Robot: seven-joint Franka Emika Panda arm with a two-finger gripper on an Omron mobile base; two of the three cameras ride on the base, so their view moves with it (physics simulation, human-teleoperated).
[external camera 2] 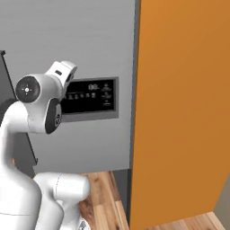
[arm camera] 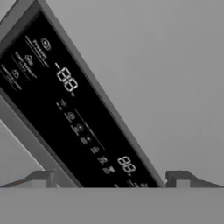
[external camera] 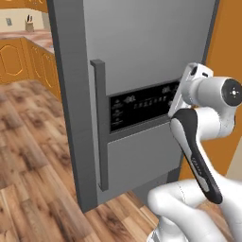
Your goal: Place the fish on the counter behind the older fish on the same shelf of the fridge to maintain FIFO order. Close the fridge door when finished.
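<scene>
Open light grey fridge door [external camera: 142,56] with black display panel [arm camera: 74,118], end effector [arm camera: 111,178] fingers wide apart.

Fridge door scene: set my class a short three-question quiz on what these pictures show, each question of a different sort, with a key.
1. True or false: the fridge door is shut.
2. What lies straight ahead of the gripper in the hand view?
A. a fish
B. the black control panel
C. a shelf
3. Fill in: the vertical handle stands to the ___ of the panel in the left base view.

Key:
1. false
2. B
3. left; the fingers stand apart, holding nothing.
</scene>
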